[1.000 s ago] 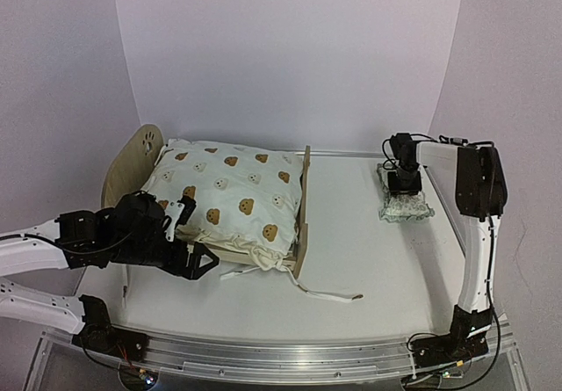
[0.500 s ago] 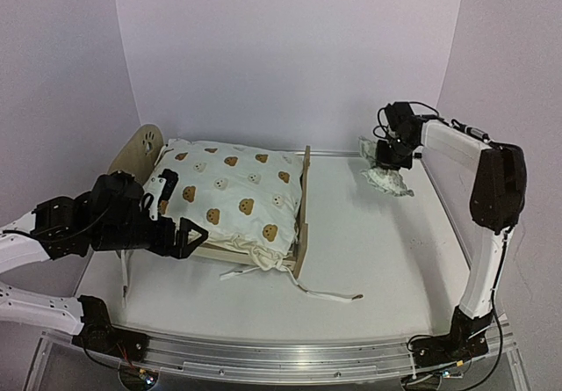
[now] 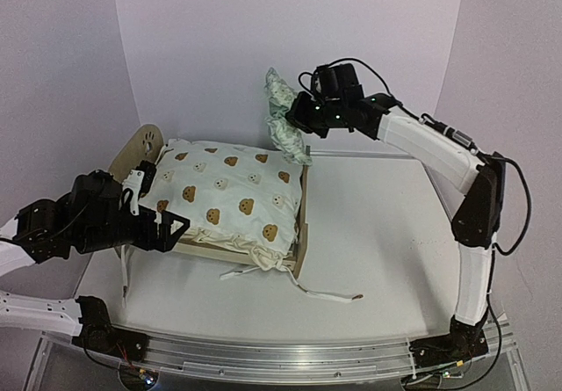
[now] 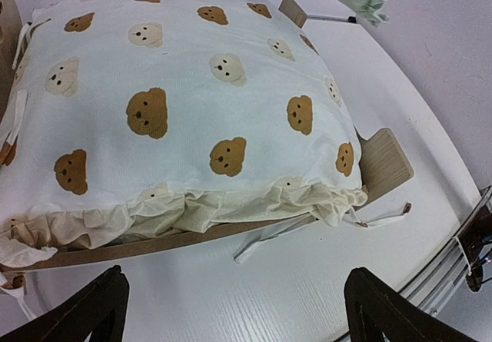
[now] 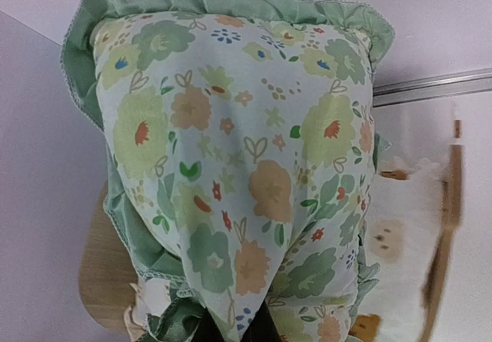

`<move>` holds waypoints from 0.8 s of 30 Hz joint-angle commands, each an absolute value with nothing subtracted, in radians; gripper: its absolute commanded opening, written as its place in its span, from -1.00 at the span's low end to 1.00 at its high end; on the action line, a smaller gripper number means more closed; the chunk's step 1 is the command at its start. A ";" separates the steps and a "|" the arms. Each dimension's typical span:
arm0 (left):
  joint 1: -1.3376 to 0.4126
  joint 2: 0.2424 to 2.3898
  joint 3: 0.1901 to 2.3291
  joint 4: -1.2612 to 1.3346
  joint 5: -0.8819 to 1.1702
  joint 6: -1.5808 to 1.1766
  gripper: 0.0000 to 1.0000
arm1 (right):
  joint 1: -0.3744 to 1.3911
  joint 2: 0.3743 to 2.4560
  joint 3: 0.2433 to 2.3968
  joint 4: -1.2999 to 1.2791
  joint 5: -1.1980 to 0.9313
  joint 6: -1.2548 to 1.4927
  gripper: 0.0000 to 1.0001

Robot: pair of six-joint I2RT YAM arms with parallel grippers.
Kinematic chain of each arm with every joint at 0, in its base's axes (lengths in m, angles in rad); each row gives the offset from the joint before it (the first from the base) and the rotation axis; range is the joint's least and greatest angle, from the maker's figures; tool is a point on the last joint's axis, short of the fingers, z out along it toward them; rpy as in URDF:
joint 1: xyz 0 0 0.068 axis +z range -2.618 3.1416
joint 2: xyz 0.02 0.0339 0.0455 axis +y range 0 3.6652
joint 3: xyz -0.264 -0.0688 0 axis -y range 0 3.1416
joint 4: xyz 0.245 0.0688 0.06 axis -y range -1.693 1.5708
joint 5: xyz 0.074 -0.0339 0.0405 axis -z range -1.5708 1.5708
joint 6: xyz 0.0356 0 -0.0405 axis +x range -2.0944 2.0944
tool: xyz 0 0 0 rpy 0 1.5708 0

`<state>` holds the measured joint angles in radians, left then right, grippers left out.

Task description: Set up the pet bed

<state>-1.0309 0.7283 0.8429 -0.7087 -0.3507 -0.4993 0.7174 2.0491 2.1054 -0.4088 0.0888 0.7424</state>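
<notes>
Pet bed (image 3: 304,211) sits on the counter (image 3: 378,233) just ahead of the wide-spread left fingers (image 4: 84,311), quilt (image 3: 228,193) laid on; right fingers (image 3: 303,119) pinch the green pillow (image 3: 283,120) dangling beneath them over its foot end, so pillow placement looks underway, next likely needs carrying toward the headboard (image 3: 140,148).

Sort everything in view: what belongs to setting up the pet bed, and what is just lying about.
Belongs: pet bed; bear-print quilt on it; green floral pillow, held aloft by the shut right end effector; open left end effector beside the bed.
Just there: table; aluminium rail along its near edge.
</notes>
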 commanded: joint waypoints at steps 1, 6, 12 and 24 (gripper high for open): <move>-1.028 0.676 0.842 -0.708 -0.391 -0.484 0.99 | 0.822 2.234 2.282 -0.263 0.122 0.907 -1.00; -1.028 0.658 0.832 -0.699 -0.382 -0.477 0.99 | 0.916 2.344 2.313 -0.066 0.226 1.035 -1.00; -1.027 0.655 0.826 -0.699 -0.380 -0.482 0.99 | 0.999 2.487 2.401 0.142 0.303 1.138 -1.00; -1.028 0.677 0.871 -0.742 -0.517 -0.564 0.99 | 1.033 2.532 2.288 0.461 0.339 1.158 0.01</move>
